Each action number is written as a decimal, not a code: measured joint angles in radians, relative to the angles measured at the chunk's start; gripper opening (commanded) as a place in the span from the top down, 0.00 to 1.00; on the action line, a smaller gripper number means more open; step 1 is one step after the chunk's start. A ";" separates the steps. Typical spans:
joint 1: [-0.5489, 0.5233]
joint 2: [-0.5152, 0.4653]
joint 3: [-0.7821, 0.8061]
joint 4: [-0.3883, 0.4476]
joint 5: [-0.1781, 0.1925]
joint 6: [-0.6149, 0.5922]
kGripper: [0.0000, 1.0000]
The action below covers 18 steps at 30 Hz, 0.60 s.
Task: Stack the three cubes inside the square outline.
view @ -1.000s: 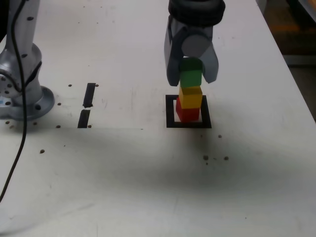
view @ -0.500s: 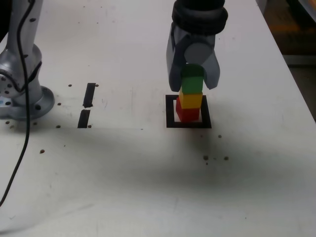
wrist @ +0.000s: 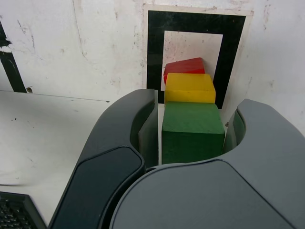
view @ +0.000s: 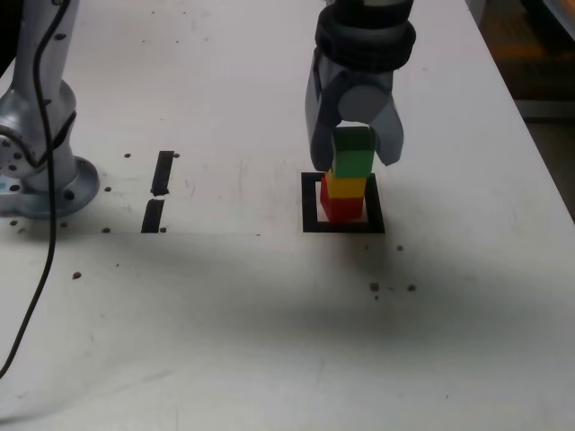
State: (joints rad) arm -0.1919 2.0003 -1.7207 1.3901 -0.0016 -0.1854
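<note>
Inside the square outline the three cubes stand as one tower. The red cube is at the bottom, the yellow cube rests on it, and the green cube sits on top. My gripper hangs over the tower with a finger on each side of the green cube. In the wrist view a thin strip of table shows between one finger and the green cube, so the jaws stand slightly open around it.
The arm's silver base and a black cable are at the exterior view's left. Two short black tape strips lie between the base and the outline. The table's edge runs along the exterior view's right.
The gripper came down with the green cube until it rested on the yellow cube. The jaws then spread a little off the green cube's sides.
</note>
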 measured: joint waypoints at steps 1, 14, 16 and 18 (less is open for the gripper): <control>0.001 0.000 0.001 0.000 0.000 0.000 0.42; 0.001 -0.001 0.004 0.003 0.005 0.003 0.18; 0.001 -0.004 0.003 0.005 0.015 0.004 0.12; 0.001 -0.012 0.001 0.009 0.029 0.004 0.07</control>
State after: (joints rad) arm -0.1906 1.9882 -1.7199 1.3991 0.0270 -0.1810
